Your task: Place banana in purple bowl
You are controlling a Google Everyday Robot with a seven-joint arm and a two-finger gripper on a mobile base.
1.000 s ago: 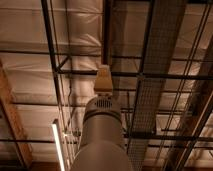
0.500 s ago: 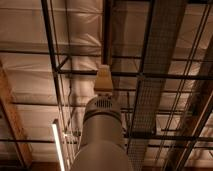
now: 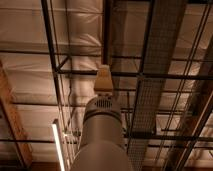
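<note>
The camera looks up at the ceiling. The banana and the purple bowl are out of view. My grey arm (image 3: 102,135) rises from the bottom centre of the view. My gripper (image 3: 103,79) is the tan piece at the arm's upper end, raised towards the ceiling, seen from behind. Nothing shows in it.
Dark steel trusses (image 3: 135,75) and a wire cable tray (image 3: 155,75) cross the ceiling. A lit tube lamp (image 3: 58,147) hangs at the lower left. A wooden beam (image 3: 12,115) runs along the left edge.
</note>
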